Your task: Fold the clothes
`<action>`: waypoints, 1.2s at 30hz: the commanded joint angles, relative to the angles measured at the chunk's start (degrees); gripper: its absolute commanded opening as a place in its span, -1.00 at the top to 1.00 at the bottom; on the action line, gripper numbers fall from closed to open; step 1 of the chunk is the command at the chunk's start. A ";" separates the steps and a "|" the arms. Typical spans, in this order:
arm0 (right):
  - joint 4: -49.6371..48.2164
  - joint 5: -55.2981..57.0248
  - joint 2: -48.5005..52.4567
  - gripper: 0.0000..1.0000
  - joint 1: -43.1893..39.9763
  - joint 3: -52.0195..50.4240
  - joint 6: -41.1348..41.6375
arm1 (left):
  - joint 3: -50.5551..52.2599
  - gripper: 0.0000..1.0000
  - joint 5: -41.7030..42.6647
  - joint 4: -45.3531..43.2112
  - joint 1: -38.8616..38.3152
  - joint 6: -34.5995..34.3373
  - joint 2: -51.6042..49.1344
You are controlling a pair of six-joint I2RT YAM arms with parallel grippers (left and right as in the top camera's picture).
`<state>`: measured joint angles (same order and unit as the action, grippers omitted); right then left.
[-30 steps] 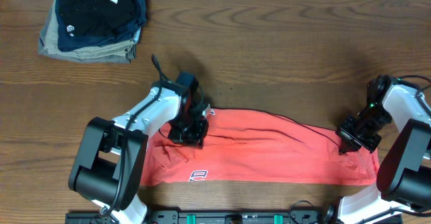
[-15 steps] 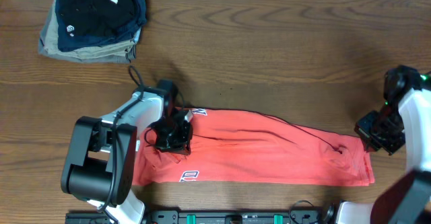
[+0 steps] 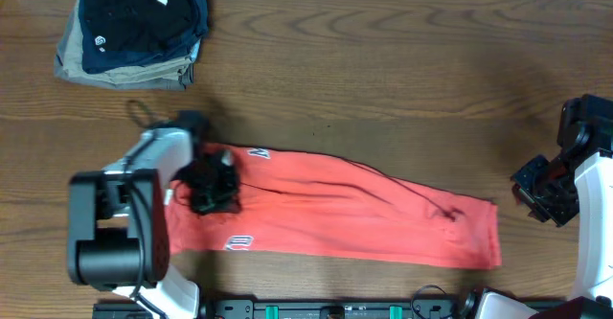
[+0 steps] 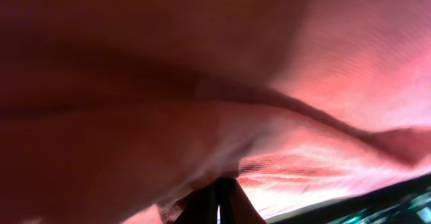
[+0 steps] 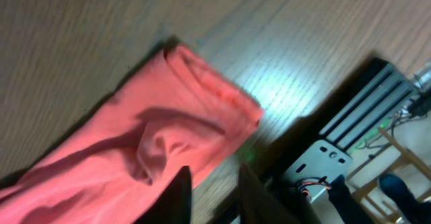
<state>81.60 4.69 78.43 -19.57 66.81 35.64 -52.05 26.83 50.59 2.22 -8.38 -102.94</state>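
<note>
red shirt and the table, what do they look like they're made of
Shirt: soft knit cloth, probably cotton, with a matte finish. The left wrist view shows a fine ribbed weave, and it creases and drapes limply.
Table: wood or a wood-look laminate, I can't tell which. It has dark brown grain lines, and the glare patch in the right wrist view suggests a smooth, slightly glossy finish.

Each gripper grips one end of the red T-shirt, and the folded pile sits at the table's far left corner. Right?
Not quite. Only the left gripper grips the T-shirt, at its left end. The right gripper is open, off the cloth beside its right end, as the right wrist view shows. The folded pile does sit at the far left corner.
</note>
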 commanded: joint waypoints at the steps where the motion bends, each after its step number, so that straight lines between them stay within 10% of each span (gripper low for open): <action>1: -0.39 -3.41 0.22 0.26 1.07 0.79 -3.80 | 0.44 0.88 -9.99 -1.68 8.02 -0.44 -0.90; 4: -2.29 -6.45 0.22 -0.43 3.72 0.52 -6.32 | -1.33 0.88 -9.75 -0.52 13.18 -0.28 -0.87; 12: -9.18 -9.27 0.44 -0.64 15.85 -2.29 -5.84 | -7.32 0.88 -5.92 7.08 16.94 3.39 1.84; 36: -32.33 -23.30 0.46 -0.31 33.70 -25.31 -6.51 | -7.08 0.68 1.27 2.97 -11.30 4.63 10.78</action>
<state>49.54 -17.17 78.81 13.58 42.35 28.29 -58.54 27.66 54.33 -6.15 -2.00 -90.67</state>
